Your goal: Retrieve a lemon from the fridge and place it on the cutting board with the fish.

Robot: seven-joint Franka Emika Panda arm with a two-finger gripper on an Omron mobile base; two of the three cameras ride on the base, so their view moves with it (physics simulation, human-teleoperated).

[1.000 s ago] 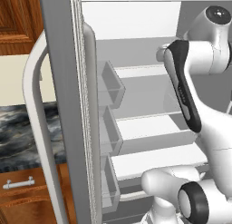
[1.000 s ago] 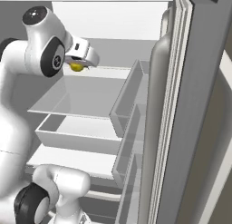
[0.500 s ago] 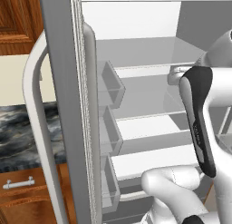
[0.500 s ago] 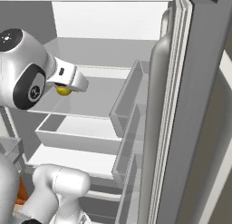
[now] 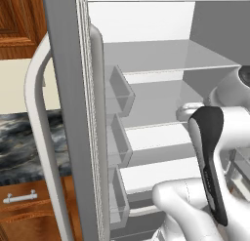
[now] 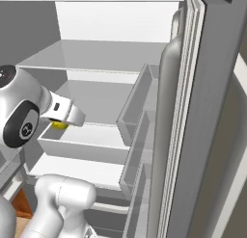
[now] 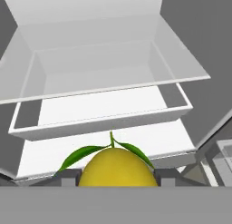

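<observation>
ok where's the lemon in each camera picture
Left base view: I can't find it there; the arm fills the lower right.
Right base view: lemon at middle left, under the gripper.
Hand view: bottom centre, between the fingers.
Shared landmark: the fridge drawer.

end effector (image 7: pixel 117 175) clamped on lemon (image 7: pixel 118 168)

Lemon (image 7: pixel 118 168) before fridge (image 7: pixel 104 105) drawer

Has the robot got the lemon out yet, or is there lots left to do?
Done so far: the fridge is open and the hand is shut on the lemon, which sits in front of the white drawer. Left: carry it away to the cutting board with the fish.
</observation>
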